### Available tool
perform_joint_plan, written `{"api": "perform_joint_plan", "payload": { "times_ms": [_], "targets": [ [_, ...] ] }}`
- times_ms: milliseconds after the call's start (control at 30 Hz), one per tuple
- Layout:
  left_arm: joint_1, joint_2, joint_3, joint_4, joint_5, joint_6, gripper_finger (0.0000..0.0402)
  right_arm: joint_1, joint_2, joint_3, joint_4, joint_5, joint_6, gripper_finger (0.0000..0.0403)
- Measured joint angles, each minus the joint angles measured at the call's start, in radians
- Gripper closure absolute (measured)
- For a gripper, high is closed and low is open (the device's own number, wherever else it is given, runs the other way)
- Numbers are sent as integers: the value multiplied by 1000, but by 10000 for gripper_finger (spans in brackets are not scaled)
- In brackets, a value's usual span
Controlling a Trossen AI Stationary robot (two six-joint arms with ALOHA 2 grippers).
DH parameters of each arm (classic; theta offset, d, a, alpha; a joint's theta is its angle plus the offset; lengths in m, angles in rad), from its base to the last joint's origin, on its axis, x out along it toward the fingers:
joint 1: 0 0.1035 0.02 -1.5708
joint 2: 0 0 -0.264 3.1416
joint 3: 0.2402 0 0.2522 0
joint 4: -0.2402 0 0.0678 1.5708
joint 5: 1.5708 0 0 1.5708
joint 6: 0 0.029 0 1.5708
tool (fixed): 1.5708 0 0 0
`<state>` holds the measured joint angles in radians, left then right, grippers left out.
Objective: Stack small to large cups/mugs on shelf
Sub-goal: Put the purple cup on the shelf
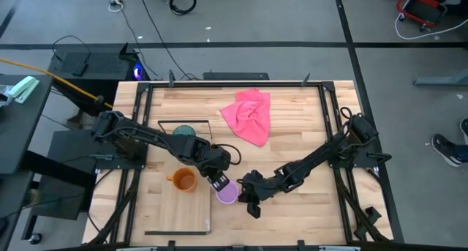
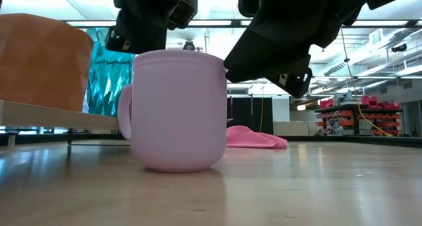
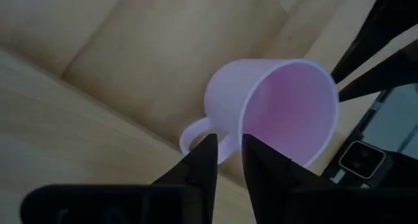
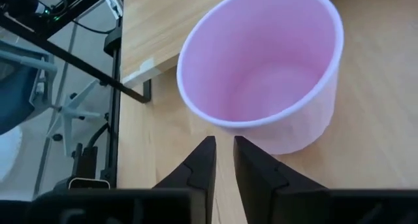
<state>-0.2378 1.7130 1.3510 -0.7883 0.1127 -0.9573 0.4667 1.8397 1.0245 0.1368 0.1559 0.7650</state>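
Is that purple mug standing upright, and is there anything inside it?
Upright and empty. The purple mug sits flat on its base on the table, and the right wrist view looks at a slant into a bare inside.

Crumpled pink cloth point(image 1: 248, 115) on the slatted wooden tabletop point(image 1: 300, 207), black cables point(image 1: 157, 17) on the grey floor, red cart point(image 1: 422, 8) at the corner
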Motion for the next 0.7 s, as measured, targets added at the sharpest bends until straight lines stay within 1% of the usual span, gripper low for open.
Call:
{"api": "perform_joint_plan", "payload": {
  "times_ms": [367, 533, 700],
  "targets": [
    [0, 7, -1, 5, -6, 26, 311, -29, 0, 0, 4, 7, 0, 335],
    [0, 7, -1, 11, -7, 27, 311, -66, 0, 0, 8, 52, -30, 335],
    [1, 7, -1, 11, -35, 29, 310, -93, 0, 0, 9, 56, -30, 335]
  ]
}}
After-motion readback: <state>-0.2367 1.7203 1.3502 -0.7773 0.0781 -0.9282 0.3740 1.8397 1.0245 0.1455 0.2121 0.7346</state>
